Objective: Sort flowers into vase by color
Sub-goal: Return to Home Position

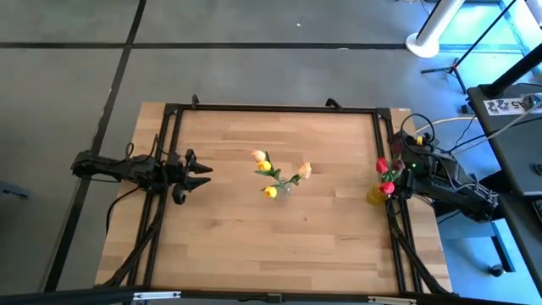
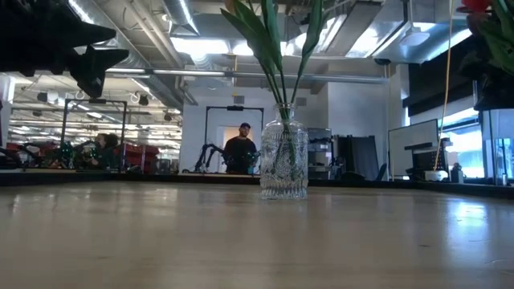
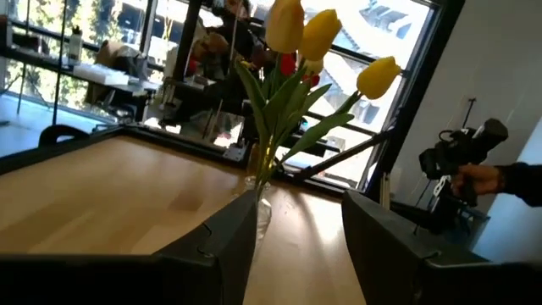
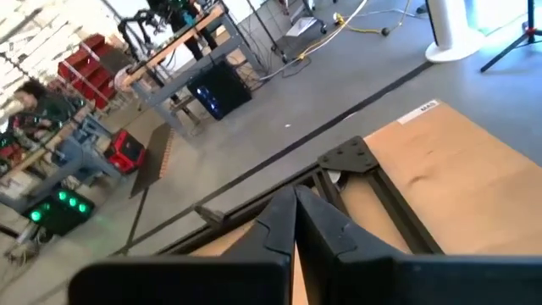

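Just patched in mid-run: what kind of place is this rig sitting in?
Probably a robotics lab or workshop: exposed ceiling pipes overhead, what looks like another robot arm in the background, and workbenches with red bins on a grey floor.

The table [image 1: 254, 246] bears a glass vase [image 2: 283, 160] and yellow vase [image 1: 376, 196].

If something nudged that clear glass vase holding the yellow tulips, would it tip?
Probably top-heavy: the vase is narrow and its tulips stand far taller, leaning outward. Likely breakable, maybe slippery, since it looks like clear glass.
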`<state>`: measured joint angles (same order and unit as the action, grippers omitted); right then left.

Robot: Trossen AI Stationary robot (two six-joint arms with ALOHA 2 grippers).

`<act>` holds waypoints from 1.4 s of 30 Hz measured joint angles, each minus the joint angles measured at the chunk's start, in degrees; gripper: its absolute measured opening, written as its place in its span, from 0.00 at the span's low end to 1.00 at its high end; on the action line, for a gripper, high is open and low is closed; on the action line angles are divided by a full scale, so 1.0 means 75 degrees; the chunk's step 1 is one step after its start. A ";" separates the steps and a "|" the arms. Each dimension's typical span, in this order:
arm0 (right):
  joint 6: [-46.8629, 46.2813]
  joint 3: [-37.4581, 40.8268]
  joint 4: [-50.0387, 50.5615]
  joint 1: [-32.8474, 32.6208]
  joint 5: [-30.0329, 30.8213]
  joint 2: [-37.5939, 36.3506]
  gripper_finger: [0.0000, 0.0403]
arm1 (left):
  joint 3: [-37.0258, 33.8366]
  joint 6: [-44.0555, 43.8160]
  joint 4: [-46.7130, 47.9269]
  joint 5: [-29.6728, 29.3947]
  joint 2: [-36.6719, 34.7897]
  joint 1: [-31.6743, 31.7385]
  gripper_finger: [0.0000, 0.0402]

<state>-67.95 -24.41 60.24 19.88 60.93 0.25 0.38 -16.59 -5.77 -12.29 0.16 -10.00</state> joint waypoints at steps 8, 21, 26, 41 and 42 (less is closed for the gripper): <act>-0.0194 0.0010 -0.0007 0.0002 0.0563 0.0000 0.02 | 0.0000 -0.0176 0.0016 -0.0003 0.0000 0.0000 0.42; -0.0214 -0.0035 -0.0637 -0.0003 0.1699 0.0000 0.01 | 0.0003 -0.0375 0.0054 -0.0003 -0.0001 0.0000 0.42; -0.1924 -0.0261 -0.0230 -0.0003 0.2046 0.0000 0.01 | 0.0003 -0.0521 0.0115 -0.0003 0.0000 0.0000 0.42; -0.6820 -0.0539 0.2273 0.0003 0.2747 0.0000 0.02 | 0.0006 -0.0745 0.0138 -0.0003 0.0000 0.0002 0.42; -0.6838 -0.0645 0.2345 0.0003 0.2733 0.0000 0.02 | 0.0006 -0.0778 0.0138 -0.0003 0.0000 0.0002 0.42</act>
<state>-119.24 -29.25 77.83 19.90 81.43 0.25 0.43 -22.42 -4.73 -12.32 0.16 -9.99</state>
